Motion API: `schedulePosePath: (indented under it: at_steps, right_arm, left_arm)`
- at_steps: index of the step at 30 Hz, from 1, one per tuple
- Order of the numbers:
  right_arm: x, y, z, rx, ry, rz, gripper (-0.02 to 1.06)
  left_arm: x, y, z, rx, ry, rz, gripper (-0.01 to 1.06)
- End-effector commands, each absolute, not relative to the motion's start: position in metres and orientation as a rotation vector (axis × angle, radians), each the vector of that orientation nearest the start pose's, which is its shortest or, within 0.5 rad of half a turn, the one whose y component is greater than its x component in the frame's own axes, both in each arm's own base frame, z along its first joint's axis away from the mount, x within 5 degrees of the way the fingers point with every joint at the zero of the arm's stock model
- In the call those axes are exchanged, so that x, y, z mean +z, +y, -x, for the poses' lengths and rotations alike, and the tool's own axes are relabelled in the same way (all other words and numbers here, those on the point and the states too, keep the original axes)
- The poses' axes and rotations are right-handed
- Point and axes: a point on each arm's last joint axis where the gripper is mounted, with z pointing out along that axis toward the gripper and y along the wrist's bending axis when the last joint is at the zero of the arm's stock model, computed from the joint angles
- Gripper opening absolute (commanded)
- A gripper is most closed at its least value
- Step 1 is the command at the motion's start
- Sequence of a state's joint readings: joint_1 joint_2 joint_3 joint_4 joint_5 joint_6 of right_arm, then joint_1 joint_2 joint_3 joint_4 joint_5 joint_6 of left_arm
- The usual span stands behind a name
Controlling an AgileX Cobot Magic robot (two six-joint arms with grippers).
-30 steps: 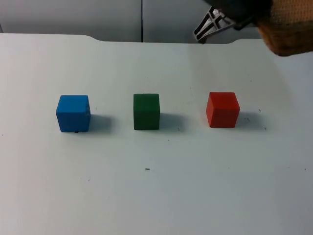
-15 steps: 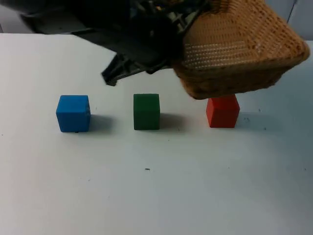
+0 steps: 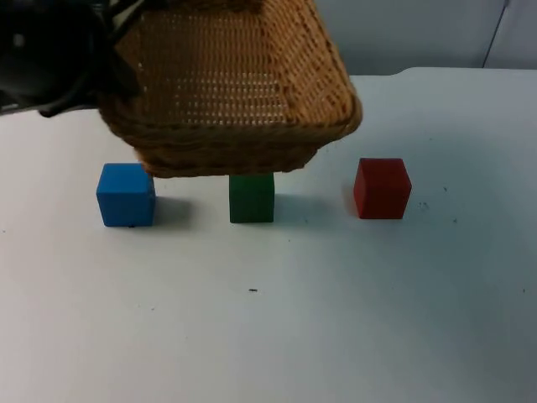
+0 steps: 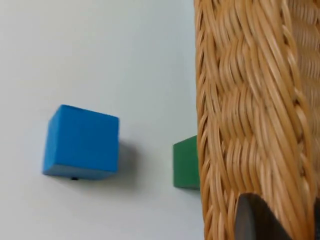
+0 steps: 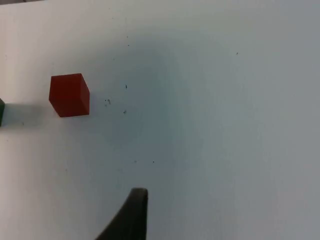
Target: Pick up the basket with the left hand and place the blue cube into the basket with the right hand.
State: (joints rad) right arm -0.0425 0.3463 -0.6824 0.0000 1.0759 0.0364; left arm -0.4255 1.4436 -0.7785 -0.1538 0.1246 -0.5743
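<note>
The woven wicker basket hangs tilted in the air, and its lower edge covers the top of the green cube. My left gripper is shut on the basket wall; in the top view the left arm meets the basket at the upper left. The blue cube rests on the table just below and left of the basket, and the left wrist view shows the blue cube beside the green cube. My right gripper hovers over bare table, off to the side of the red cube.
The red cube stands at the right end of the row of three cubes. The white table runs open in front of the cubes. The grey partition wall closes the far side.
The basket has swung from the upper right across to the left, held by the left arm, and now hangs over the blue and green cubes. None of the cubes has moved.
</note>
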Motion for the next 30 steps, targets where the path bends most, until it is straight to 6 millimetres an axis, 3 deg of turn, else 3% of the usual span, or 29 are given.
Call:
schedulePosePath:
  at_steps: [1, 6, 14, 22, 30]
  right_arm:
    - [0.326, -0.001, -0.041, -0.004, 2.213, -0.082, 1.03]
    - [0.325, 0.0, -0.041, 0.008, 2.22, -0.066, 1.03]
    - [0.323, 0.008, -0.053, 0.096, 2.268, 0.034, 1.03]
    - [0.322, 0.011, -0.069, 0.136, 2.302, 0.071, 1.03]
    - [0.322, 0.017, -0.086, 0.222, 2.292, 0.123, 1.03]
  left_arm:
    - [0.243, -0.111, -0.26, -0.589, 2.286, 0.311, 0.0]
    - [0.252, -0.085, -0.241, -0.533, 2.279, 0.326, 0.0]
    - [0.25, -0.064, -0.221, -0.476, 2.343, 0.323, 0.0]
    - [0.256, -0.047, -0.214, -0.501, 2.357, 0.326, 0.0]
    - [0.26, -0.013, -0.205, -0.471, 2.39, 0.319, 0.0]
